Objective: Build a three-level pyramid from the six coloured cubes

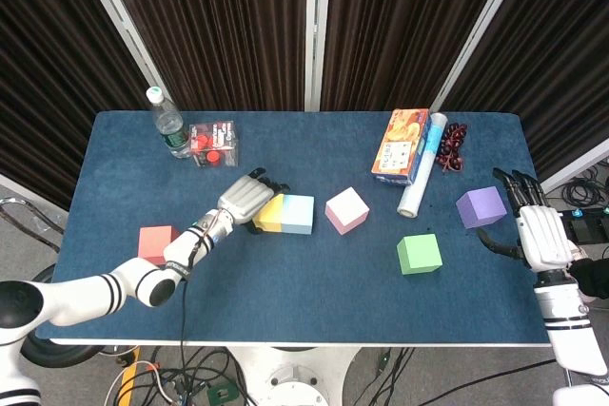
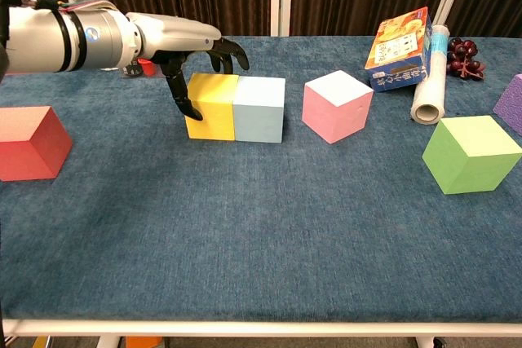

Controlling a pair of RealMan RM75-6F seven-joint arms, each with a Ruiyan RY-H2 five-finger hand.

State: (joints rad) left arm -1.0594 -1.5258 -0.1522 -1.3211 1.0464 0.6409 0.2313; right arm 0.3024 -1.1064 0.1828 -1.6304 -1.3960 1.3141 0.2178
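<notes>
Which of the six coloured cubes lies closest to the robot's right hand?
The purple cube, at the table's right edge just beside the right hand. The green cube sits farther off.

Dark ribbed curtains (image 1: 219, 26), blue-covered table (image 1: 304, 278), cables on floor (image 1: 190, 373).

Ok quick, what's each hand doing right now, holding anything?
Left hand: open, fingers arched over the yellow cube, gripping nothing.
Right hand: open, empty, beside the purple cube.

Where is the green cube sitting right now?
The green cube sits alone on the right half of the table in the head view, toward the front edge, below the white roll and between the pink cube and the purple cube.
</notes>
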